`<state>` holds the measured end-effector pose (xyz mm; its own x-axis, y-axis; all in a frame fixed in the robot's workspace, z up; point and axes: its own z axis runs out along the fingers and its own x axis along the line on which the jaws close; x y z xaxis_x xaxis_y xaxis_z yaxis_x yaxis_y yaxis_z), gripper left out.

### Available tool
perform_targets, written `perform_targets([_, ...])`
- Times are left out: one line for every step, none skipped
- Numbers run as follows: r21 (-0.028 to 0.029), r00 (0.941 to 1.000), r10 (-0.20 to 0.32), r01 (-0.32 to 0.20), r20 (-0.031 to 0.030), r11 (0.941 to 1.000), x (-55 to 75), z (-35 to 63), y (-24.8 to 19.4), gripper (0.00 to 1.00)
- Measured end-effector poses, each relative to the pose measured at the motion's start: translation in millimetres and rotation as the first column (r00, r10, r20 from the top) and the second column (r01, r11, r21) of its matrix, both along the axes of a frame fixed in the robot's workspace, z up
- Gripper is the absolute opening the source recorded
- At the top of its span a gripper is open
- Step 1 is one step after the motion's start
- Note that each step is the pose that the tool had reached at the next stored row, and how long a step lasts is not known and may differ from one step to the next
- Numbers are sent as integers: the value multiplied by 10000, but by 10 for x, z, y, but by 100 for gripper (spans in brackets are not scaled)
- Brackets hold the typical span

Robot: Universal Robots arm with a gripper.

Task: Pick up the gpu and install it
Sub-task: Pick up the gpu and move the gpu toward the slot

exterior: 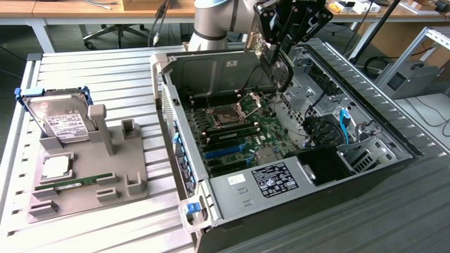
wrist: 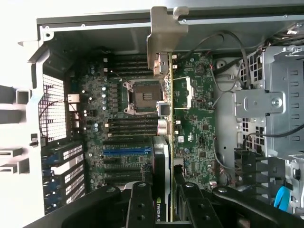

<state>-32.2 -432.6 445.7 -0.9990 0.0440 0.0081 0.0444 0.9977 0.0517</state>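
Big open grey metal computer case (exterior: 393, 132), its green motherboard (exterior: 271, 138) showing an unfilled blue expansion slot (exterior: 225, 153). So the pick-up is done and the install isn't. The gpu (exterior: 281, 71), a flat green card with a black cooler and silver bracket, hangs on edge above the board. The black gripper (exterior: 275, 52) is partly closed, clamping the card.

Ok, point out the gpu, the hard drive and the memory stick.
gpu (wrist: 160, 161): wrist view, black cooler face.
hard drive (exterior: 65, 124): exterior view, white label.
memory stick (exterior: 74, 182): exterior view, middle of board.
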Motion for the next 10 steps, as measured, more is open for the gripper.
perform_targets([0,10000,0,0,-5,10000,31,0,0,27])
perform_targets([0,10000,1,-1,-9,10000,54,0,0,27])
perform_targets([0,10000,1,-1,-13,10000,84,0,1,27])
perform_targets([1,10000,0,0,-15,10000,111,0,1,27])
perform_targets([0,10000,0,0,-17,10000,133,0,1,27])
perform_targets([1,10000,0,0,-19,10000,157,0,1,27])
perform_targets([0,10000,2,-2,-21,10000,188,0,2,27])
perform_targets([0,10000,1,-1,-23,10000,219,0,2,27])
perform_targets([0,10000,0,0,-27,10000,263,0,3,27])
perform_targets([0,10000,1,-1,-31,10000,304,0,3,27])
